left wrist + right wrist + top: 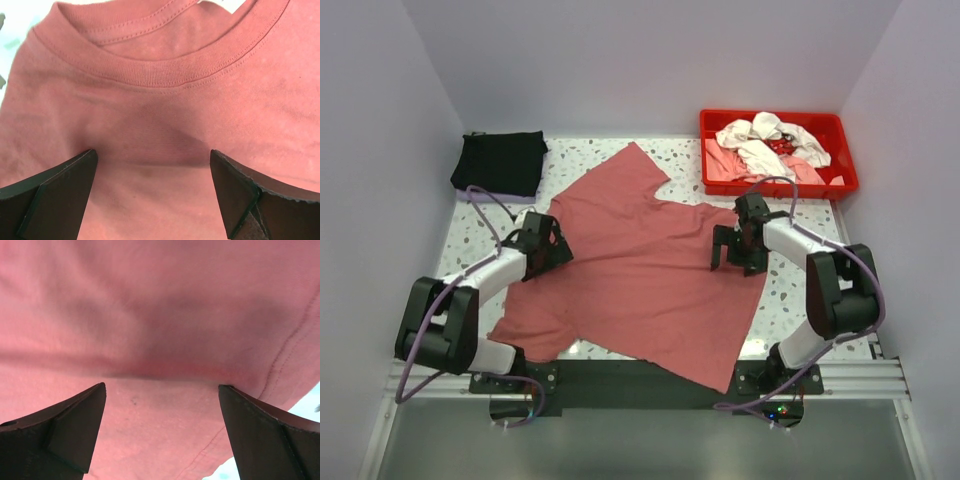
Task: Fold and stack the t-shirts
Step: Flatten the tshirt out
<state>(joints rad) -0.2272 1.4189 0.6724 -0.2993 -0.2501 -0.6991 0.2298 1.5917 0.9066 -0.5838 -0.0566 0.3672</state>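
A dusty brick-red t-shirt [640,275] lies spread flat on the speckled table, collar toward the left. My left gripper [542,247] is open over the cloth just below the ribbed collar [160,70], fingers [60,190] apart with cloth between them. My right gripper [738,252] is open over the shirt's right edge near a hem seam [285,355], fingers [260,435] wide apart, with the cloth bunching into a ridge between them. A folded black t-shirt [500,162] lies at the back left. White and pale pink shirts [770,145] lie crumpled in the red tray.
The rigid red plastic tray [850,180] stands at the back right. Pale walls enclose the table on three sides. The arms' bases and a metal rail run along the near edge.
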